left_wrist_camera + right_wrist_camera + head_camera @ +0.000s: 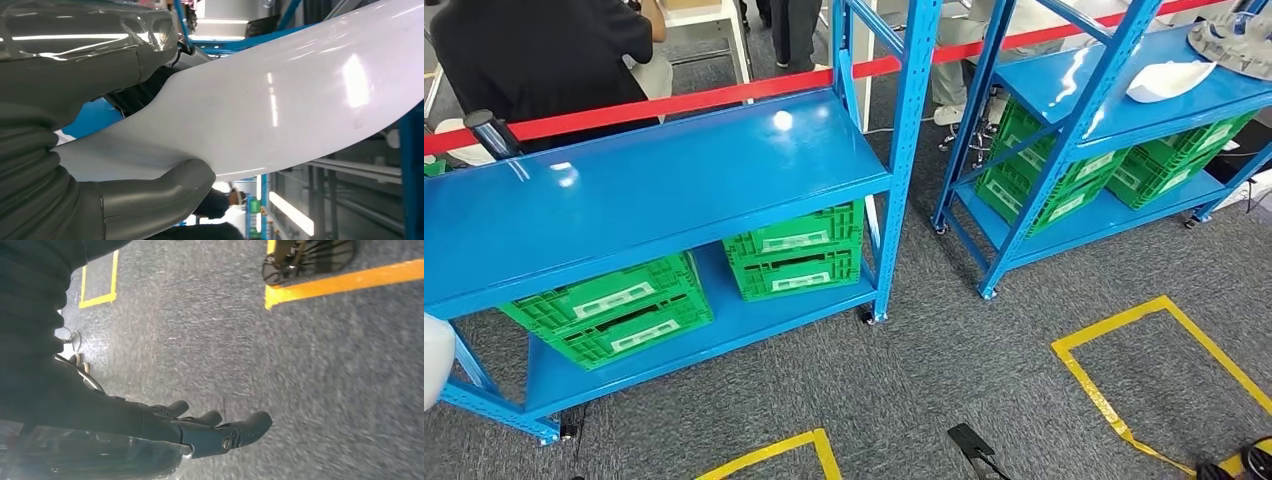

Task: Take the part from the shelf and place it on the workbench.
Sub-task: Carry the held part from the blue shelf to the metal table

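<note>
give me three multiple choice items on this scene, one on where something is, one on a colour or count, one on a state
1. Where do the green crates sit?
A. on the lower shelves of the blue racks
B. on the top shelves
C. on the carpet

2. What colour is the tape marking squares on the floor?
A. red
B. yellow
C. white

3. What is the left hand doing?
A. hanging with nothing in it
B. pressing on a crate
C. holding a white part

Answers: 1 A, the crates stand under the bare top shelf in the head view. 2 B, yellow lines frame squares on the grey carpet. 3 C, the left wrist view shows the thumb and fingers around the white part, while the right hand hangs over the floor holding nothing.
</note>
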Available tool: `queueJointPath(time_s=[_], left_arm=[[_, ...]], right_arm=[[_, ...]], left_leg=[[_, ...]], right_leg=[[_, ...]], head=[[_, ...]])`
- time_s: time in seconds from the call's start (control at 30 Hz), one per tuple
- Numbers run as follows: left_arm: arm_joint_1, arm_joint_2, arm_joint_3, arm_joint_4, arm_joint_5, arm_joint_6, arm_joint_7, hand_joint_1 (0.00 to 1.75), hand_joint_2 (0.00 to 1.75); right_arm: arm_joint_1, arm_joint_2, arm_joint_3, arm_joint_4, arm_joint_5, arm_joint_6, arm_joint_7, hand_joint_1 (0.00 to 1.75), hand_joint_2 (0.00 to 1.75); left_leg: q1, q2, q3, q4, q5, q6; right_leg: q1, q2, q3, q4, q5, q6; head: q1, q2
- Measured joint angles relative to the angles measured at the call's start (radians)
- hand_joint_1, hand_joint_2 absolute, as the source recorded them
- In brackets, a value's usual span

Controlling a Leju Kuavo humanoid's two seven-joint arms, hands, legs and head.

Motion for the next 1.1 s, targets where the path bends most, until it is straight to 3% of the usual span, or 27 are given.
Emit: queueJointPath(time_s=[0.03, 0.07, 0.1, 0.17, 0.23, 0.27, 0.3, 0.37, 0.4, 0.47, 0.5, 0.53, 0.57, 0.6, 0.63, 0.67, 0.73, 0.77, 0.83, 0.87, 0.9, 1.0, 1.03, 1.07, 1.1], left_arm=[[0.011, 0.003, -0.002, 0.0, 0.001, 0.001, 0.0, 1.75, 1.75], [0.021, 0.006, -0.003, 0.0, 0.001, 0.002, 0.0, 1.75, 1.75], [0.03, 0.008, -0.004, -0.001, 0.001, 0.003, 0.0, 1.75, 1.75], [0.042, 0.011, -0.006, -0.003, 0.001, 0.005, -0.001, 1.75, 1.75], [0.046, 0.012, -0.007, -0.008, 0.001, 0.006, -0.002, 1.75, 1.75], [0.048, 0.012, -0.008, -0.011, 0.0, 0.008, -0.001, 1.75, 1.75], [0.049, 0.011, -0.008, -0.012, -0.002, 0.01, 0.0, 1.75, 1.75], [0.051, 0.009, -0.008, -0.013, -0.011, 0.014, 0.009, 1.75, 1.75], [0.052, 0.005, -0.008, -0.013, -0.017, 0.017, 0.016, 1.75, 1.75], [0.052, -0.003, -0.007, -0.011, -0.035, 0.018, 0.032, 1.75, 1.75], [0.053, -0.008, -0.008, -0.008, -0.043, 0.015, 0.038, 1.75, 1.75], [0.054, -0.012, -0.008, -0.004, -0.048, 0.011, 0.044, 1.75, 1.75], [0.054, -0.016, -0.008, 0.002, -0.051, 0.006, 0.049, 1.75, 1.75], [0.055, -0.019, -0.008, 0.007, -0.052, 0.002, 0.052, 1.75, 1.75], [0.055, -0.022, -0.008, 0.012, -0.052, -0.002, 0.055, 1.75, 1.75], [0.054, -0.024, -0.008, 0.017, -0.054, -0.005, 0.056, 1.75, 1.75], [0.052, -0.027, -0.008, 0.023, -0.059, -0.009, 0.055, 1.75, 1.75], [0.049, -0.027, -0.007, 0.026, -0.061, -0.01, 0.054, 1.75, 1.75], [0.044, -0.027, -0.006, 0.032, -0.061, -0.011, 0.053, 1.75, 1.75], [0.043, -0.026, -0.005, 0.036, -0.06, -0.01, 0.053, 1.75, 1.75], [0.042, -0.025, -0.004, 0.041, -0.058, -0.008, 0.053, 1.75, 1.75], [0.042, -0.015, -0.001, 0.056, -0.045, 0.0, 0.05, 1.75, 1.75], [0.042, -0.011, -0.001, 0.061, -0.04, 0.002, 0.048, 1.75, 1.75], [0.042, -0.008, -0.002, 0.067, -0.036, 0.004, 0.047, 1.75, 1.75], [0.042, -0.005, -0.002, 0.072, -0.034, 0.005, 0.046, 1.75, 1.75]], right_arm=[[0.005, 0.001, 0.0, 0.004, -0.003, 0.001, 0.004, 0.0, 1.75], [0.01, 0.002, 0.0, 0.007, -0.006, 0.002, 0.008, 0.0, 1.75], [0.016, 0.002, 0.0, 0.01, -0.009, 0.002, 0.01, 0.0, 1.75], [0.026, 0.002, 0.0, 0.015, -0.013, -0.003, 0.013, 0.0, 1.75], [0.03, 0.0, 0.001, 0.017, -0.019, -0.015, 0.006, 0.0, 1.75], [0.032, -0.002, 0.001, 0.017, -0.025, -0.023, -0.004, 0.0, 1.75], [0.033, -0.004, 0.002, 0.017, -0.03, -0.03, -0.017, 0.0, 1.75], [0.035, -0.01, 0.004, 0.017, -0.04, -0.043, -0.044, 0.0, 1.75], [0.035, -0.011, 0.004, 0.016, -0.045, -0.048, -0.055, 0.0, 1.75], [0.034, -0.013, 0.005, 0.016, -0.061, -0.062, -0.07, 0.0, 1.75], [0.033, -0.013, 0.005, 0.016, -0.071, -0.07, -0.074, 0.0, 1.75], [0.033, -0.012, 0.005, 0.016, -0.08, -0.079, -0.076, 0.0, 1.75], [0.033, -0.011, 0.005, 0.016, -0.086, -0.086, -0.076, 0.0, 1.75], [0.033, -0.009, 0.005, 0.016, -0.09, -0.092, -0.076, 0.0, 1.75], [0.032, -0.007, 0.005, 0.016, -0.093, -0.096, -0.076, 0.0, 1.75], [0.031, -0.005, 0.005, 0.016, -0.096, -0.099, -0.075, 0.0, 1.75], [0.026, -0.002, 0.005, 0.016, -0.098, -0.102, -0.074, 0.0, 1.75], [0.023, 0.001, 0.005, 0.015, -0.099, -0.103, -0.073, 0.0, 1.75], [0.018, 0.008, 0.006, 0.015, -0.099, -0.103, -0.071, 0.0, 1.75], [0.017, 0.012, 0.006, 0.015, -0.099, -0.102, -0.071, 0.0, 1.75], [0.015, 0.015, 0.006, 0.015, -0.099, -0.101, -0.072, 0.0, 1.75], [0.012, 0.023, 0.009, 0.016, -0.098, -0.092, -0.072, 0.0, 1.75], [0.012, 0.025, 0.011, 0.017, -0.097, -0.089, -0.073, 0.0, 1.75], [0.011, 0.026, 0.014, 0.017, -0.097, -0.085, -0.073, 0.0, 1.75], [0.01, 0.027, 0.016, 0.018, -0.097, -0.084, -0.073, 0.0, 1.75]], left_leg=[[0.004, 0.0, -0.009, 0.062, -0.022, -0.004], [0.008, 0.0, -0.004, 0.095, -0.018, -0.008], [0.012, 0.0, 0.019, 0.09, 0.007, -0.01], [0.018, -0.001, 0.113, -0.017, 0.051, -0.013], [0.017, -0.003, 0.215, -0.164, 0.038, -0.008], [0.014, -0.003, 0.243, -0.209, 0.025, -0.002], [0.01, -0.003, 0.25, -0.226, 0.021, 0.006], [0.009, 0.0, 0.228, -0.225, 0.038, 0.029], [0.008, 0.002, 0.213, -0.225, 0.051, 0.041], [0.006, 0.005, 0.177, -0.226, 0.08, 0.056], [0.004, 0.005, 0.16, -0.225, 0.095, 0.058], [0.002, 0.005, 0.142, -0.223, 0.11, 0.059], [-0.001, 0.005, 0.123, -0.221, 0.125, 0.059], [-0.003, 0.004, 0.105, -0.218, 0.139, 0.058], [-0.004, 0.004, 0.087, -0.215, 0.151, 0.056], [-0.005, 0.004, 0.071, -0.21, 0.162, 0.054], [-0.008, 0.005, 0.051, -0.202, 0.181, 0.045], [-0.009, 0.007, 0.046, -0.201, 0.191, 0.04], [-0.008, 0.01, 0.039, -0.203, 0.212, 0.029], [-0.006, 0.009, 0.032, -0.199, 0.206, 0.023], [-0.004, 0.007, 0.022, -0.181, 0.179, 0.018], [0.005, 0.003, -0.012, -0.022, 0.013, 0.0], [0.007, 0.003, -0.018, 0.042, -0.016, -0.004], [0.008, 0.003, -0.014, 0.087, -0.017, -0.007], [0.01, 0.003, 0.001, 0.105, 0.006, -0.008]], right_leg=[[0.0, 0.0, -0.018, 0.006, 0.01, 0.001], [-0.001, -0.001, -0.036, 0.012, 0.019, 0.004], [-0.002, -0.001, -0.054, 0.019, 0.028, 0.007], [-0.004, -0.001, -0.084, 0.031, 0.045, 0.017], [-0.002, 0.001, -0.098, 0.034, 0.063, 0.031], [-0.002, 0.001, -0.101, 0.034, 0.072, 0.039], [-0.002, 0.002, -0.103, 0.032, 0.082, 0.046], [-0.005, 0.002, -0.114, 0.038, 0.082, 0.056], [-0.006, 0.002, -0.126, 0.06, 0.058, 0.052], [-0.007, 0.003, -0.162, 0.166, -0.039, 0.035], [-0.007, 0.003, -0.178, 0.24, -0.084, 0.031], [-0.006, 0.004, -0.187, 0.308, -0.111, 0.034], [-0.005, 0.004, -0.184, 0.353, -0.113, 0.043], [-0.005, 0.004, -0.165, 0.362, -0.096, 0.055], [-0.004, 0.004, -0.129, 0.333, -0.072, 0.064], [-0.003, 0.004, -0.073, 0.267, -0.057, 0.065], [0.004, 0.005, 0.048, 0.094, -0.072, 0.049], [0.009, 0.005, 0.083, 0.033, -0.087, 0.04], [0.011, 0.006, 0.087, 0.0, -0.09, 0.029], [0.008, 0.005, 0.075, 0.002, -0.079, 0.023], [0.004, 0.002, 0.062, 0.003, -0.066, 0.014], [0.002, -0.003, 0.014, 0.004, -0.023, -0.002], [0.003, -0.004, -0.004, 0.006, -0.008, -0.001], [0.004, -0.004, -0.023, 0.01, 0.006, 0.0], [0.004, -0.004, -0.043, 0.016, 0.019, 0.002]], head=[[0.0, 0.0], [0.0, 0.0], [0.0, 0.0], [0.0, 0.0], [0.0, 0.0], [0.0, 0.0], [0.001, 0.0], [0.001, 0.0], [0.001, 0.0], [0.002, 0.0], [0.003, 0.0], [0.002, 0.0], [0.002, 0.0], [0.002, 0.0], [0.002, 0.0], [0.002, 0.0], [0.002, 0.0], [0.002, 0.0], [0.002, 0.0], [0.001, 0.0], [0.001, 0.0], [0.0, 0.0], [0.0, 0.0], [0.0, 0.0], [0.0, 0.0]])
